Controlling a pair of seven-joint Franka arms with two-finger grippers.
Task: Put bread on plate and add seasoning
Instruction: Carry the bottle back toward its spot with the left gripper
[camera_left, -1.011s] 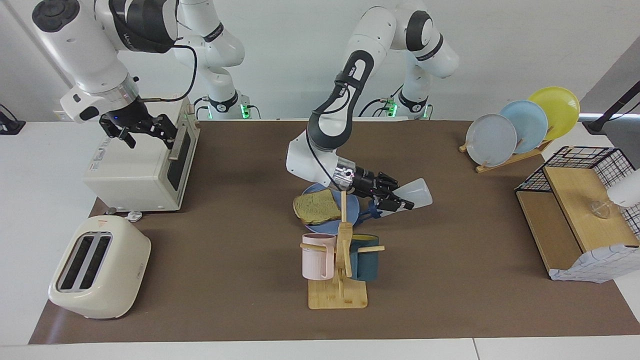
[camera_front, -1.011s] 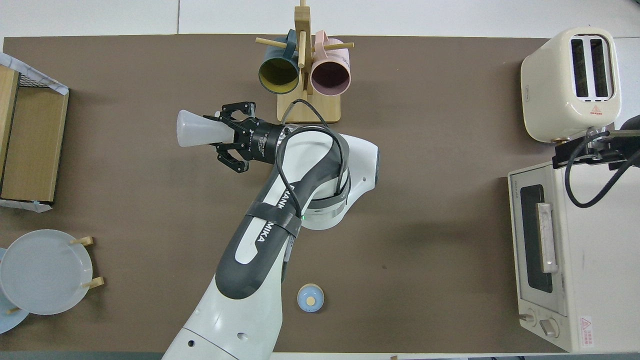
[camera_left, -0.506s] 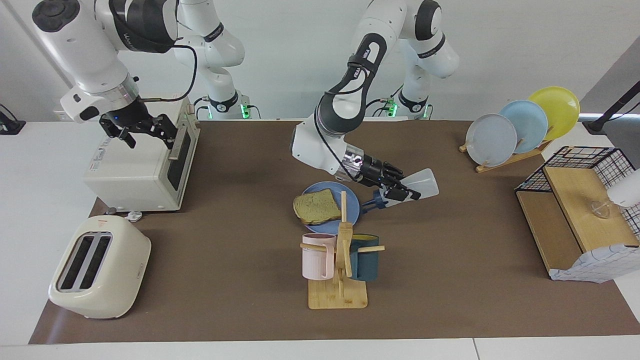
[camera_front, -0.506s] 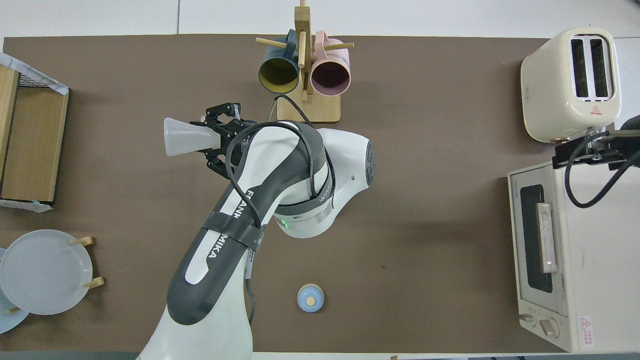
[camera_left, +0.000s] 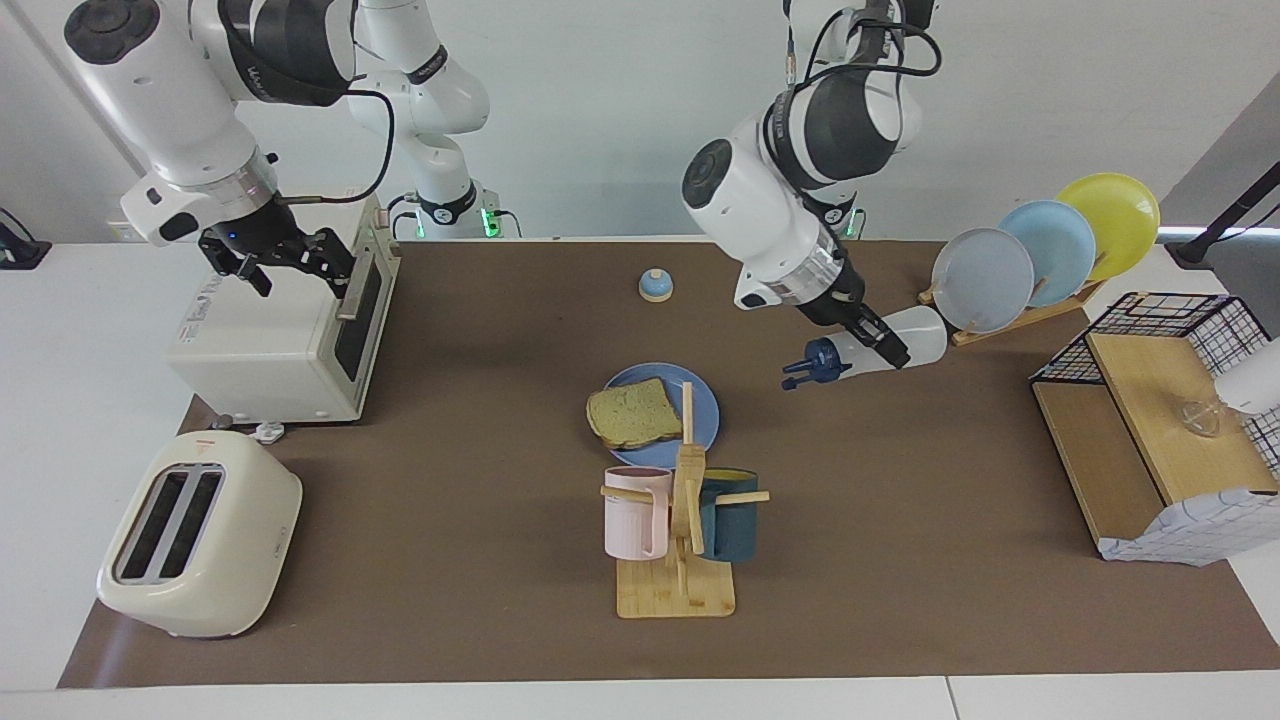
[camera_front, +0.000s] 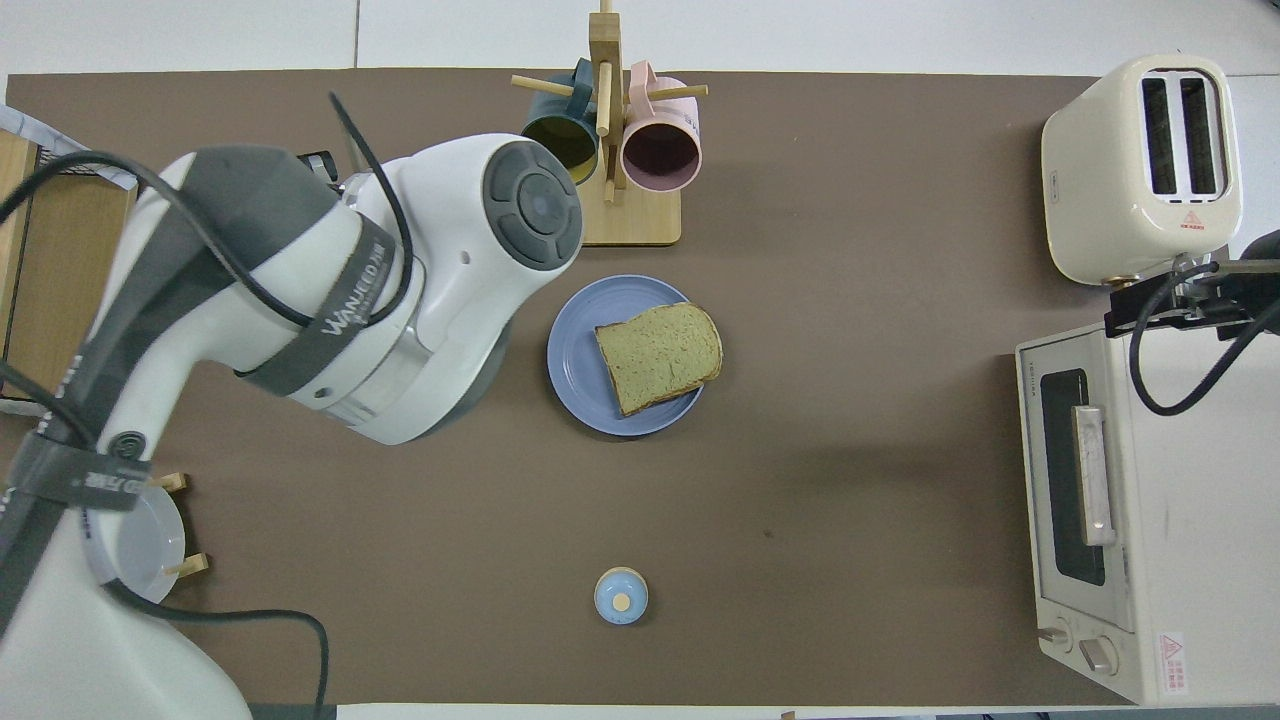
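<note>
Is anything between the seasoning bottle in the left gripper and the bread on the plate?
Nothing visible. The left gripper holds the seasoning bottle tilted over bare mat toward the left arm's end, apart from the plate. The bread lies uncovered; the mug rack stands farther out.

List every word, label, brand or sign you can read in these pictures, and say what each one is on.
"WANJED", roughly, letters unclear: dark band on the left arm.
Red warning triangle, no legible words: top of the toaster.
Red-and-white warning sticker, print too small to read: front of the toaster oven.
Brand line along the toaster oven's upper edge: too small to read.
Printed label on the toaster oven's top: blurred, unreadable.
</note>
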